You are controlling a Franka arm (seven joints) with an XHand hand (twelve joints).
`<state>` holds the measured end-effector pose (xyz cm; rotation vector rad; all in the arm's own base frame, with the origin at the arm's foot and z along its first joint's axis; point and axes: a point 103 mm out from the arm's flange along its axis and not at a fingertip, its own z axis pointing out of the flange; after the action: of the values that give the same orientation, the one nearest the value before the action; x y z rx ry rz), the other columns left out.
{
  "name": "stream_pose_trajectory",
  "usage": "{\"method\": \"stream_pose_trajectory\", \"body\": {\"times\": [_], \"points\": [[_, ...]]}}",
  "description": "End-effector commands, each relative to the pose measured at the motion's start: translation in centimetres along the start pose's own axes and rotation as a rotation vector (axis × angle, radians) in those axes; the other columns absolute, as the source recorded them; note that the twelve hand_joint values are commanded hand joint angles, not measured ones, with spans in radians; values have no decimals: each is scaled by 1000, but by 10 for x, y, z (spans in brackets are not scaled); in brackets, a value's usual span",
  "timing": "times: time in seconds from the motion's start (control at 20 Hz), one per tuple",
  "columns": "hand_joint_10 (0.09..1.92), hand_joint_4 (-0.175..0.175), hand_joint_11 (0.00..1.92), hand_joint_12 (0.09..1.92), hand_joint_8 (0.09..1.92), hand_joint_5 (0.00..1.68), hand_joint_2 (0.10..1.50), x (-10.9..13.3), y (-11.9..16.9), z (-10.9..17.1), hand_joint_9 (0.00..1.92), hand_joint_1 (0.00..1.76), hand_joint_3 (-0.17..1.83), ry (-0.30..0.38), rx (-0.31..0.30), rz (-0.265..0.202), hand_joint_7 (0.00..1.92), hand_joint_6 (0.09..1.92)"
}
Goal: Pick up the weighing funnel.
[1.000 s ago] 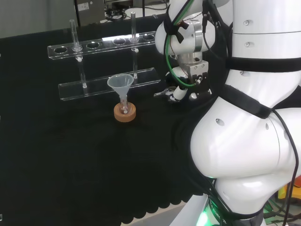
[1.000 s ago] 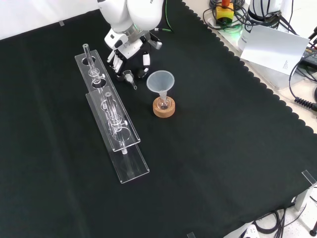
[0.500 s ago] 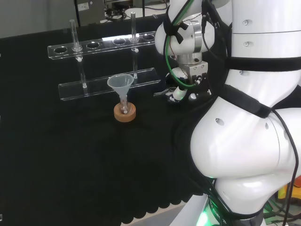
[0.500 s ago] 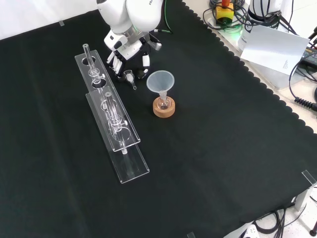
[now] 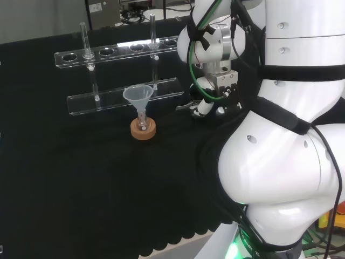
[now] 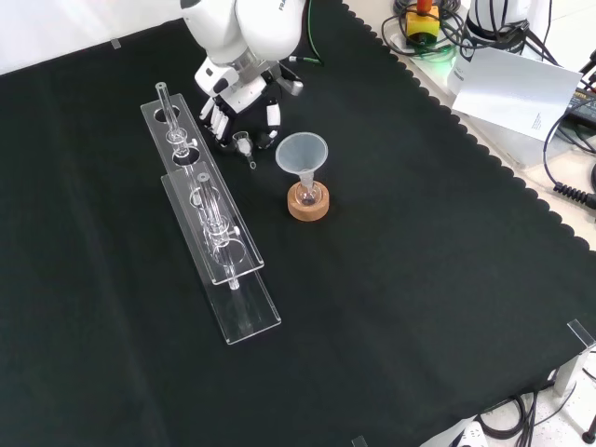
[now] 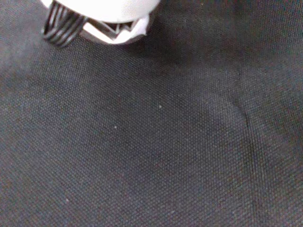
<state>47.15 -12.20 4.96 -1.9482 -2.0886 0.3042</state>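
Approach to grasp. The hand [image 6: 240, 104] stands over the weighing funnel [image 6: 245, 146], fingers [image 6: 215, 116] lowered, spread either side, apparently holding nothing. They should close evenly from both sides so the piece does not skid. It is small, clear and short-stemmed, lying on the cloth [image 6: 419, 261] between the rack [image 6: 251, 312] and the funnel [image 6: 302, 151].

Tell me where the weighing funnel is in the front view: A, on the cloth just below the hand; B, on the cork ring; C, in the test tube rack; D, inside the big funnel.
A: the weighing funnel lies on the cloth just below the hand, between the test tube rack and the funnel.
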Motion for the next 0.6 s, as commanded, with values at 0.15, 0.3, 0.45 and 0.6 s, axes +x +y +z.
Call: {"method": "stream_pose_trajectory", "body": {"times": [0.15,0.3,0.45,0.6], "points": [[522,106,537,1245,765,846,758,0,1,-1,954,1022,600,-8,-28,13,868,962],[491,101,821,1075,807,984,948,-2,1,-6,1109,1110,287,-26,-55,23,1023,991],[481,44,1036,917,807,1035,925,-3,-1,-10,1225,1223,289,-48,-66,29,1141,937],[472,-138,1144,844,855,1064,923,-4,-2,-13,1302,1268,285,-62,-63,32,1121,892]]}}
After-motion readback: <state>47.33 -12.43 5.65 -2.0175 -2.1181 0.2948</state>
